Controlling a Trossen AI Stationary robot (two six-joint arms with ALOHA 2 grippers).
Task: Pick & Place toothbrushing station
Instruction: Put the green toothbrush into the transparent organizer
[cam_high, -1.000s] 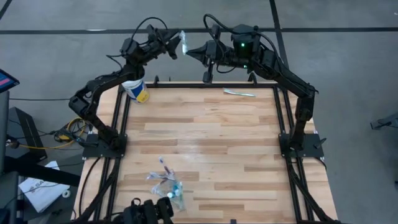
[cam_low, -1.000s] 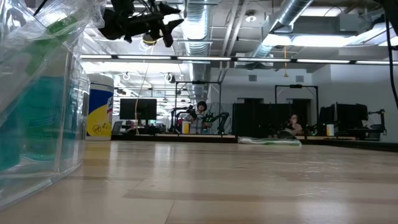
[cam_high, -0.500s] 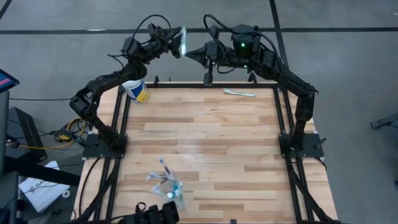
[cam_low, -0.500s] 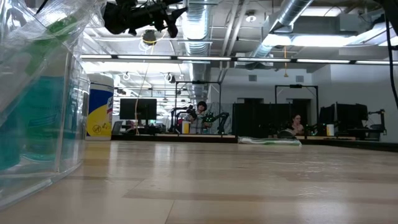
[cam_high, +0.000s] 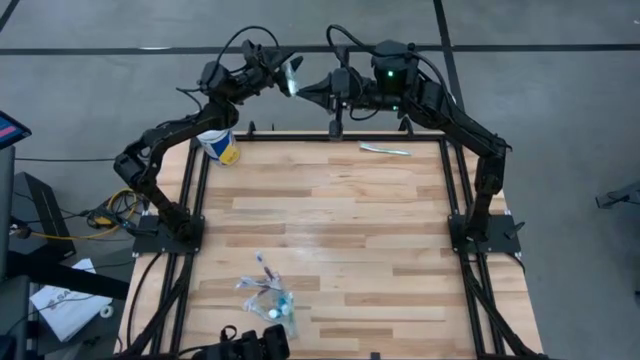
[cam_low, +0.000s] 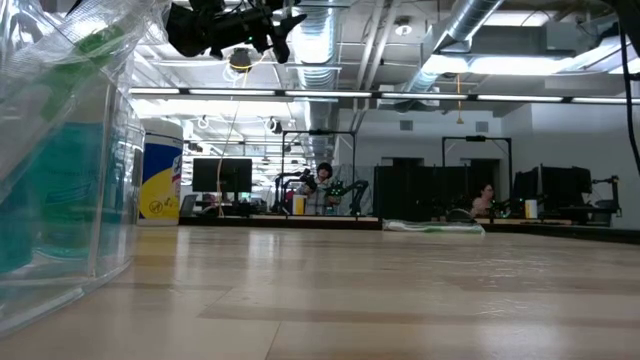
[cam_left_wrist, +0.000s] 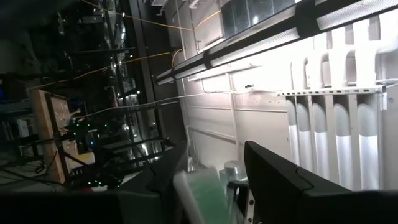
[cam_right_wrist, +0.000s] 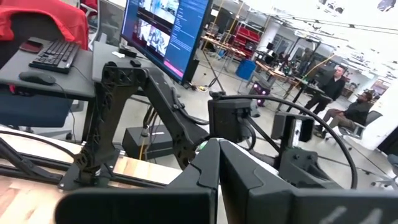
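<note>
My left gripper is raised high beyond the table's far edge and is part open around a small teal-and-white tube. It also shows at the top of the low view. My right gripper is shut and points at the tube from the right, its tip at or right by the tube's end. The see-through holder with toothbrushes and tubes stands near the table's near edge; it looms at the left of the low view. A slim pale toothbrush lies flat near the far right corner. My left gripper's two fingers are open around the tube, not yet pinching it. The tube sticks out past the fingertips and is held in the air, clear of the table. Which part of the tube the left fingers are around does not show. My right gripper: I cannot tell whether its tip touches the tube.
A big white-lidded canister with a yellow label stands at the table's far left corner, under the left arm. Black frame rails run along both sides of the table. People sit at desks in the room beyond.
My left gripper has gone a little up and toward my right gripper, turning as it went. The tube in it has turned with it and now looks shorter from above. My right gripper has stayed shut.
</note>
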